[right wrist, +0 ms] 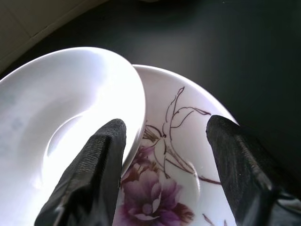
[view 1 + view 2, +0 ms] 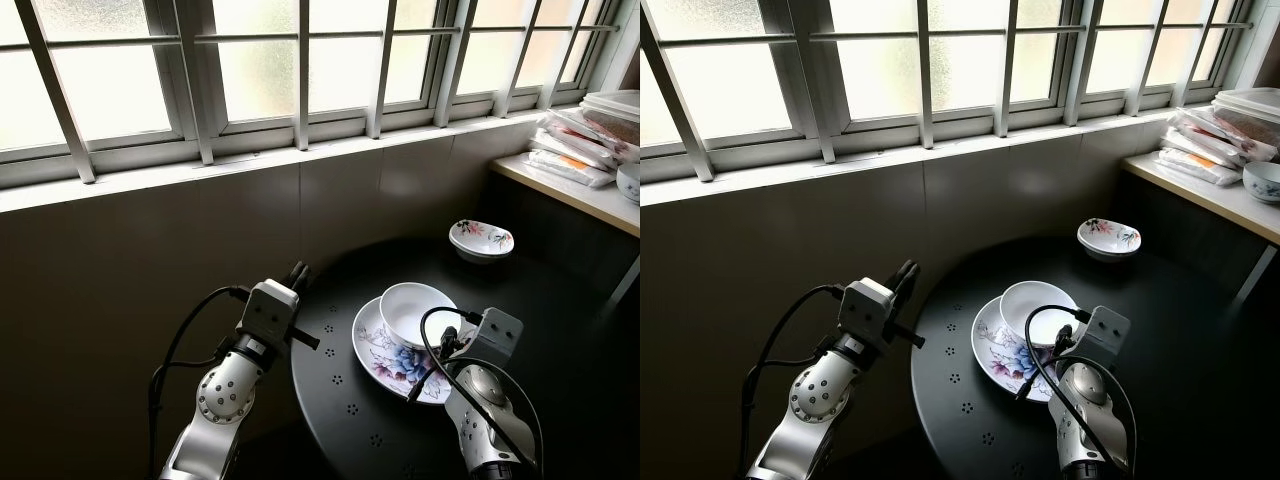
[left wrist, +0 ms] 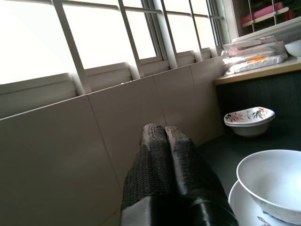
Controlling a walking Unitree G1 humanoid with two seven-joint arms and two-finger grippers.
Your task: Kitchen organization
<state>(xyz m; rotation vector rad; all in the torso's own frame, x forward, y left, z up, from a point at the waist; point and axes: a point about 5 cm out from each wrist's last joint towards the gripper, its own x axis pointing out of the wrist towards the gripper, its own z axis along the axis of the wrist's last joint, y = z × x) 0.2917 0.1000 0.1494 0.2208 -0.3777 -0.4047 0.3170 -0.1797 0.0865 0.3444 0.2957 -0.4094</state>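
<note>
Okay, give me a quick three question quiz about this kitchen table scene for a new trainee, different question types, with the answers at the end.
1. True or false: the white bowl sits on the floral plate.
2. Which gripper has its fingers pressed together? A) left gripper B) right gripper
3. Fill in: the small floral dish rests on the round black ____.

Key:
1. True.
2. A; the right gripper is spread open above the plate beside the bowl's rim.
3. Table.

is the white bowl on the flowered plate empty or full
Empty: the white bowl shows a bare white inside, sitting upright on the flowered plate.
</note>
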